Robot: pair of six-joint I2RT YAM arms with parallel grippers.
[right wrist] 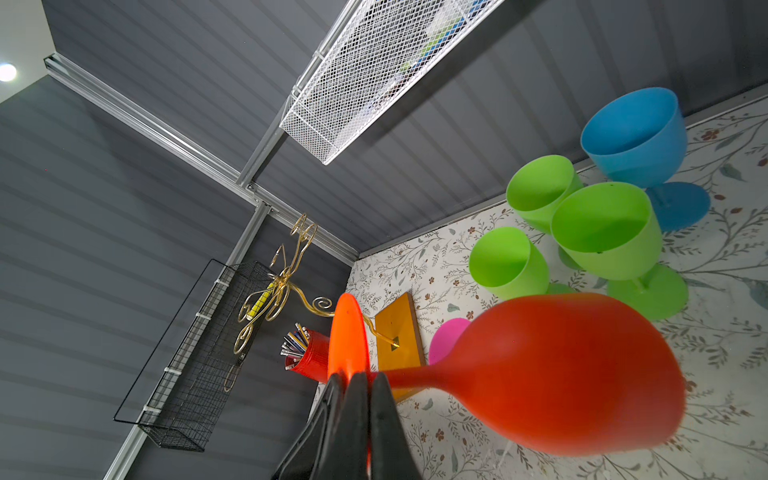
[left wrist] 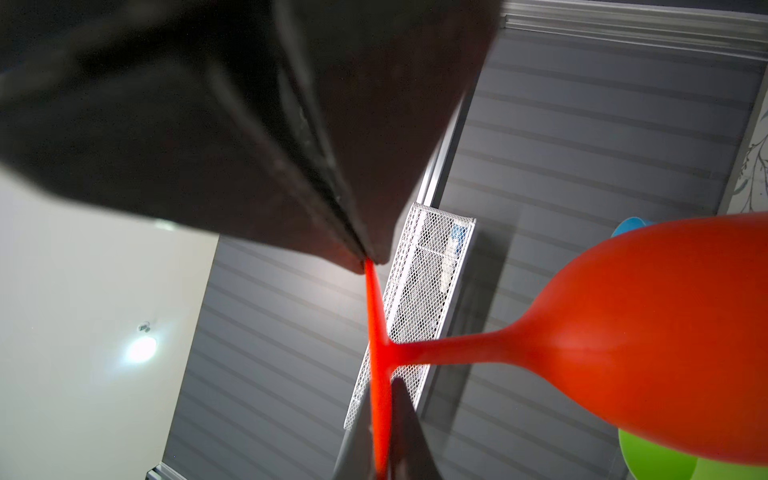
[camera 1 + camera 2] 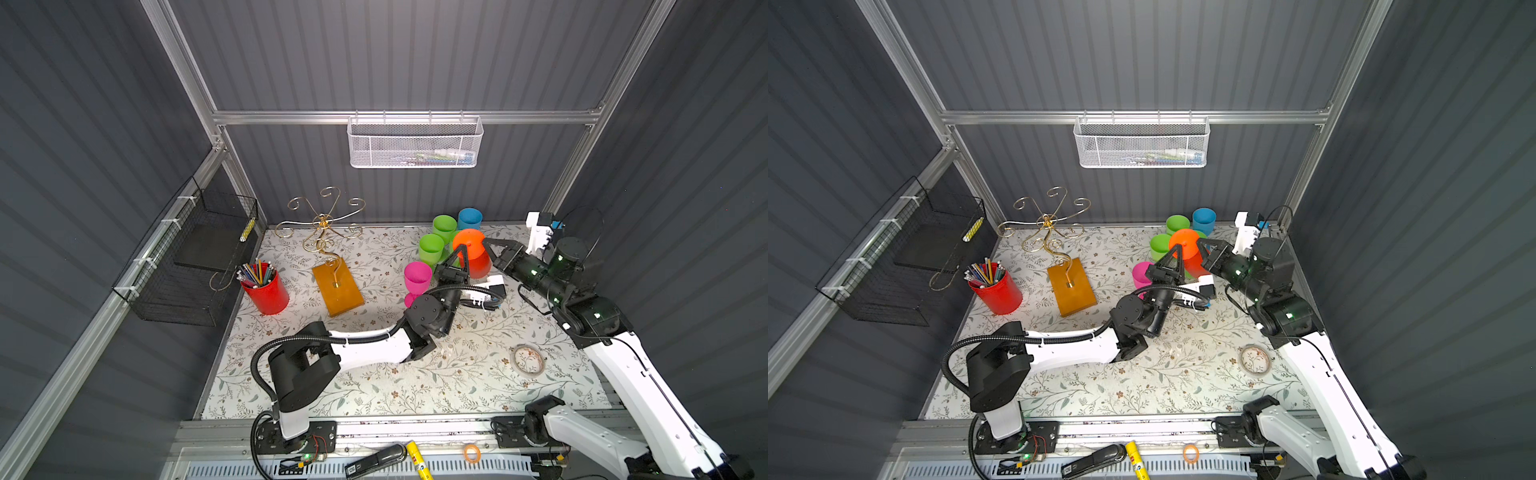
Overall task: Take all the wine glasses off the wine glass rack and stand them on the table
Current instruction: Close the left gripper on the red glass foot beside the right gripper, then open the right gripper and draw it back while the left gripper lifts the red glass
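— Where do we have the orange wine glass (image 3: 478,261)?
— Off the wine glass rack (image 3: 337,291) and well to its right, foot uppermost, above the green glasses (image 3: 431,246). Our left gripper (image 3: 462,249) pinches the foot's rim tight, and our right gripper (image 3: 487,244) clamps the opposite rim.

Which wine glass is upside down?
The orange wine glass, foot up, its foot pinched by the left gripper and right gripper; the pink glass, blue glass and green glasses stand upright.
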